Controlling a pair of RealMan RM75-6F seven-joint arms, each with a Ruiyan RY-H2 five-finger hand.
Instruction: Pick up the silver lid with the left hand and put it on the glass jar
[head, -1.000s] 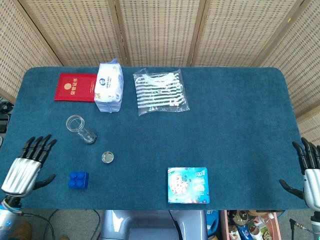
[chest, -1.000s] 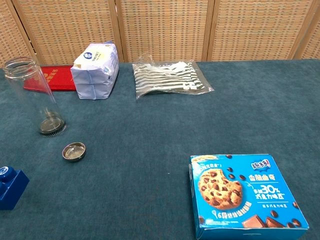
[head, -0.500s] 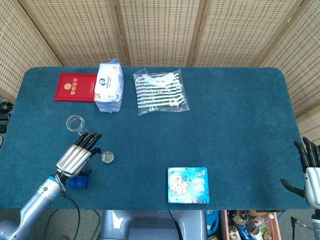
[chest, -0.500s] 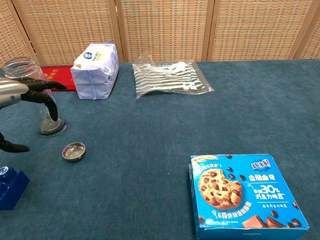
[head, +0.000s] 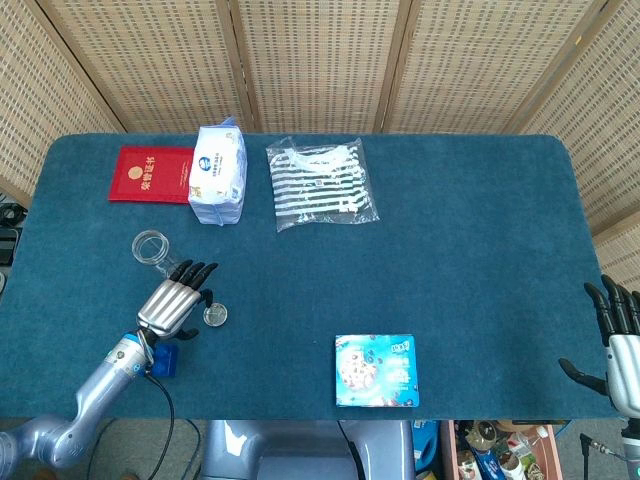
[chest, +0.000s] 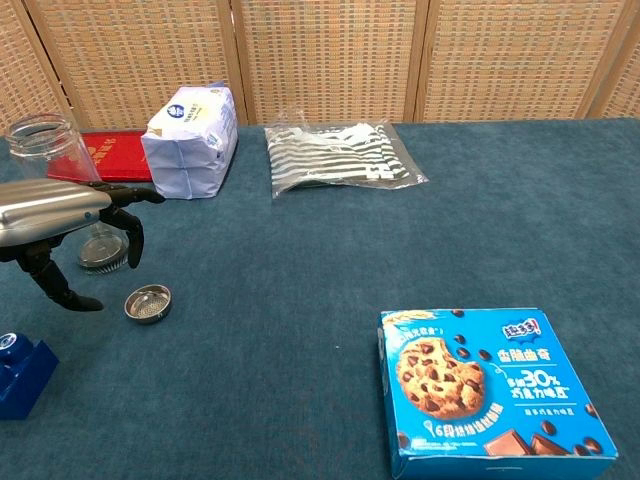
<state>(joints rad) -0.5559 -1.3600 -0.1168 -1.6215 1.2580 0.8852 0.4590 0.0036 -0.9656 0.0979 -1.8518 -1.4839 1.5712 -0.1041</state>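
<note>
The silver lid (head: 215, 316) (chest: 147, 303) lies flat on the blue cloth, hollow side up. The glass jar (head: 153, 249) (chest: 45, 150) stands upright just behind and left of it, mouth open. My left hand (head: 172, 305) (chest: 62, 225) hovers above and just left of the lid, fingers spread and slightly curled, holding nothing; it partly covers the jar's lower half. My right hand (head: 620, 345) hovers high beside the table's right front edge, fingers apart and empty, seen only in the head view.
A blue toy brick (head: 160, 361) (chest: 18, 375) sits under my left wrist. A cookie box (head: 376, 370) (chest: 490, 395) lies front centre. At the back are a red booklet (head: 151, 174), a tissue pack (head: 219, 174) (chest: 190, 128) and a bagged striped shirt (head: 320, 184) (chest: 338, 155).
My left hand has travelled from the table's left front edge rightward and forward to above the lid, in front of the jar. The right hand has hardly moved.
</note>
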